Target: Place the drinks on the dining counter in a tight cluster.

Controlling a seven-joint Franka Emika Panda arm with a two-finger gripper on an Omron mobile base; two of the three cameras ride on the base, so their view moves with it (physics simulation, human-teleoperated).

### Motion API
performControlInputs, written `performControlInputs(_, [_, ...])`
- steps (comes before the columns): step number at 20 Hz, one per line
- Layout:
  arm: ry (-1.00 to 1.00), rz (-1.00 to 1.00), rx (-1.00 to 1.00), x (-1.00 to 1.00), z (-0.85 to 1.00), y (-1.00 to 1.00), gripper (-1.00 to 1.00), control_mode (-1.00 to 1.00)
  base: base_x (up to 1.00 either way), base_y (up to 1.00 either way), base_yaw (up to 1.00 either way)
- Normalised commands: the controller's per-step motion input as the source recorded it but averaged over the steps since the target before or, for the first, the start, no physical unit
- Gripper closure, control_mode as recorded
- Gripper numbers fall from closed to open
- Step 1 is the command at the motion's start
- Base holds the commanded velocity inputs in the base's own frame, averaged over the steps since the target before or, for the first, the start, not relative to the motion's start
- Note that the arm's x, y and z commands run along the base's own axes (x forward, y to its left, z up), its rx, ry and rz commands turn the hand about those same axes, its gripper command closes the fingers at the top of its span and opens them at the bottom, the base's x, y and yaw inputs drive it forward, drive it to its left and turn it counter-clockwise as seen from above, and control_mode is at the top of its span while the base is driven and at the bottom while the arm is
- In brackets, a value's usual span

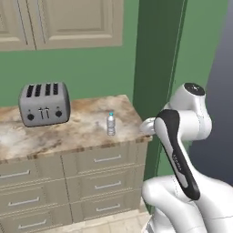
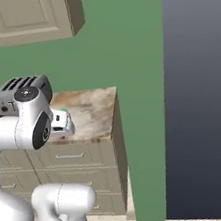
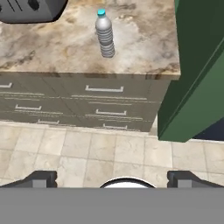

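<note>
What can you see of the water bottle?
The water bottle is small, clear and ribbed, plastic by the look, with a light blue cap on. It stands upright on the marbled counter, near the front edge toward the right end, well right of the toaster. Only the counter touches it. The gripper, fingers open, is back from it over the floor.

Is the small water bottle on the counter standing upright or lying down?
Upright: the water bottle stands on its base on the counter, blue cap on top.
</note>
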Motion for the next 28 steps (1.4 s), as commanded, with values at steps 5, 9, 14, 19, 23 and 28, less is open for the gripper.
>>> performControlInputs(5, [0.00, 0.00, 0.00, 0.00, 0.00, 0.00, -1.00, 1.00, 0.39, 0.53, -0.21])
performControlInputs(9, [0.00, 0.00, 0.00, 0.00, 0.00, 0.00, -1.00, 1.00, 0.36, 0.26, -0.41])
performControlInputs(14, [0.00, 0.00, 0.00, 0.00, 0.00, 0.00, -1.00, 1.00, 0.07, 0.16, -0.24])
performControlInputs(19, [0.00, 0.00, 0.00, 0.00, 0.00, 0.00, -1.00, 1.00, 0.23, 0.64, -0.11])
performControlInputs(23, [0.00, 0.00, 0.00, 0.00, 0.00, 0.00, -1.00, 1.00, 0.76, 0.38, -0.09])
performControlInputs(28, [0.00, 0.00, 0.00, 0.00, 0.00, 0.00, -1.00, 1.00, 0.78, 0.00, -0.03])
